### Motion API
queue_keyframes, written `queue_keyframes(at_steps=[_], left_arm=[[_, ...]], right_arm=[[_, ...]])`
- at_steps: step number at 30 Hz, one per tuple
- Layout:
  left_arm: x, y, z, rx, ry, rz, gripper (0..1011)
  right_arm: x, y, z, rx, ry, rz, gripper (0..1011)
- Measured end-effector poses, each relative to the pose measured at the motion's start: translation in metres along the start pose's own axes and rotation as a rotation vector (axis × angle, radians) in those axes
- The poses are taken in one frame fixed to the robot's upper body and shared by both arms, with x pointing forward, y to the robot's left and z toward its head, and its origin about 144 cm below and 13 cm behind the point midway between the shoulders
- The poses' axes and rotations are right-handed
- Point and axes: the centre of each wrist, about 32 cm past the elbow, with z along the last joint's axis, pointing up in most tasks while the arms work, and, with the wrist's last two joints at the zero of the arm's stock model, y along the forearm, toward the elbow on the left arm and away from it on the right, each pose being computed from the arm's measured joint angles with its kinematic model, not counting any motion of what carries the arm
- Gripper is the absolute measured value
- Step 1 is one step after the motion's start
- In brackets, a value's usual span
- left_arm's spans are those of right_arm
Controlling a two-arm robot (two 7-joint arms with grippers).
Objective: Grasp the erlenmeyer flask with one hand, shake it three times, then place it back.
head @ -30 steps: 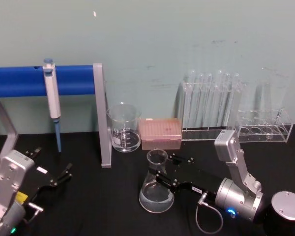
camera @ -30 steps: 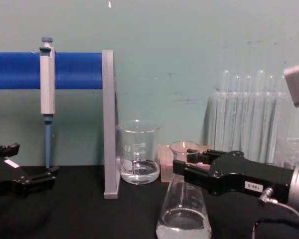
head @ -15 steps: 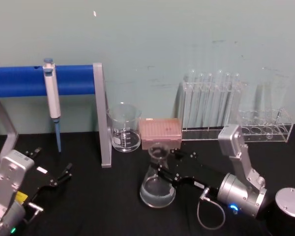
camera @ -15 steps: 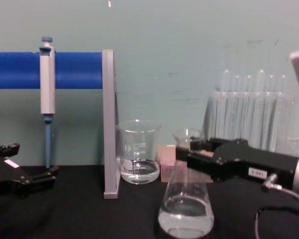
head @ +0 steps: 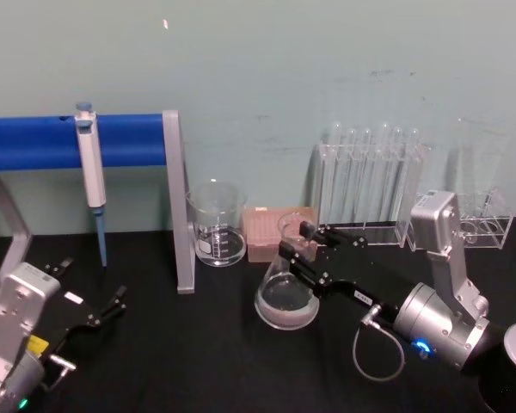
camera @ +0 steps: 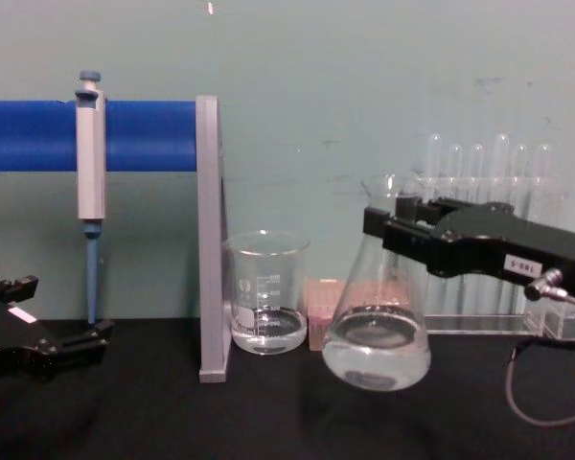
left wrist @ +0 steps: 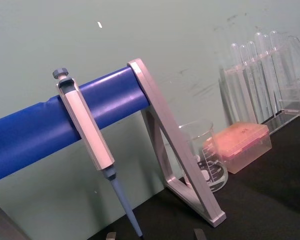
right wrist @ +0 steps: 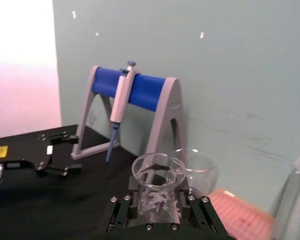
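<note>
R black two-finger gripper (head: 295, 243) clamps neck of clear glass erlenmeyer flask (camera: 376, 335), tilted, lifted off black table (camera: 153, 422): grasp done, shakes prob. underway, set-down left; L gripper (head: 93, 280) parked open, near left.

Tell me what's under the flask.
Nothing but bare black table: the erlenmeyer flask hangs above it, its neck clamped in the right gripper. The fingers cover part of the neck. The left gripper sits parked.

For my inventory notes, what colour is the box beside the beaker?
The box is pale pink; left wrist view shows it best.
</note>
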Motion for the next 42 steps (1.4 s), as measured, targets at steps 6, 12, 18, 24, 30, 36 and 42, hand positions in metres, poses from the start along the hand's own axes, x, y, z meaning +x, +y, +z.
queue_keyframes(at_steps=[6, 12, 18, 24, 30, 36, 42], left_arm=[[0.000, 0.000, 0.000, 0.000, 0.000, 0.000, 1001], [0.000, 0.000, 0.000, 0.000, 0.000, 0.000, 1001], [0.000, 0.000, 0.000, 0.000, 0.000, 0.000, 1001], [0.000, 0.000, 0.000, 0.000, 0.000, 0.000, 1001], [0.000, 0.000, 0.000, 0.000, 0.000, 0.000, 1001], [0.000, 0.000, 0.000, 0.000, 0.000, 0.000, 1001], [0.000, 0.000, 0.000, 0.000, 0.000, 0.000, 1001]], right_arm=[[-0.006, -0.004, 0.004, 0.012, -0.017, -0.060, 457], [-0.009, -0.006, 0.004, 0.018, -0.025, -0.080, 457], [-0.009, -0.007, 0.005, 0.021, -0.033, -0.079, 457], [-0.010, -0.007, 0.005, 0.024, -0.035, -0.063, 456], [-0.014, -0.007, 0.006, 0.023, -0.044, -0.011, 457], [-0.018, -0.006, 0.007, 0.029, -0.051, 0.056, 457], [-0.024, -0.004, 0.006, 0.036, -0.047, 0.128, 457]])
